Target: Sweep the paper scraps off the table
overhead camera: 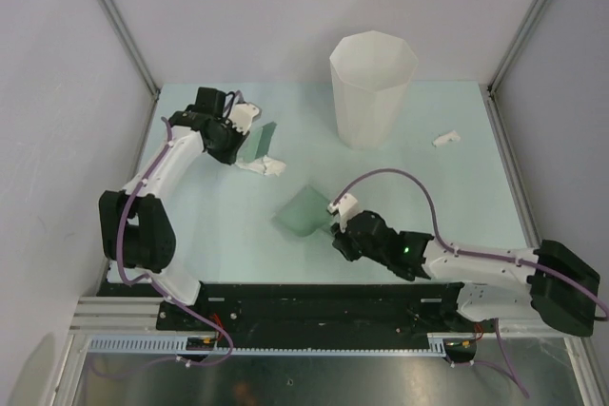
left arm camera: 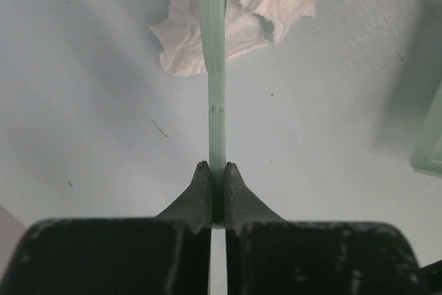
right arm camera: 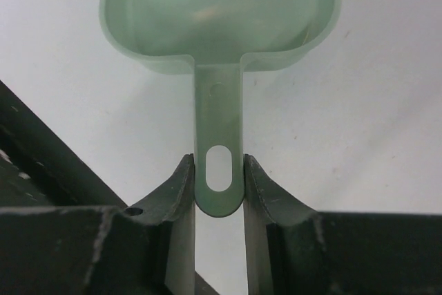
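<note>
Left jaws clamp a thin green plastic blade (left arm camera: 216, 88), right jaws the handle (right arm camera: 219, 122) of a green dustpan (right arm camera: 221, 18); next, probably sweep the crumpled paper scraps (left arm camera: 235, 18) in.

Two paper scraps (overhead camera: 262, 165); one dustpan (overhead camera: 303, 211); one white bin (overhead camera: 372, 87); one green sweeper (overhead camera: 257, 143)

Soft, even light falls from above on my table (overhead camera: 476, 187); shadows under my arms are faint, with no hard glare. In my left wrist view a broad grey shadow lies at 2 o'clock, the scrap (left arm camera: 186, 46) at 12 stays fairly sharp, and my fingers (left arm camera: 200, 195) at 6 are dark. In my right wrist view the table bleaches near white; the dustpan (right arm camera: 221, 25) glows translucent, softly blurred at 12.
</note>
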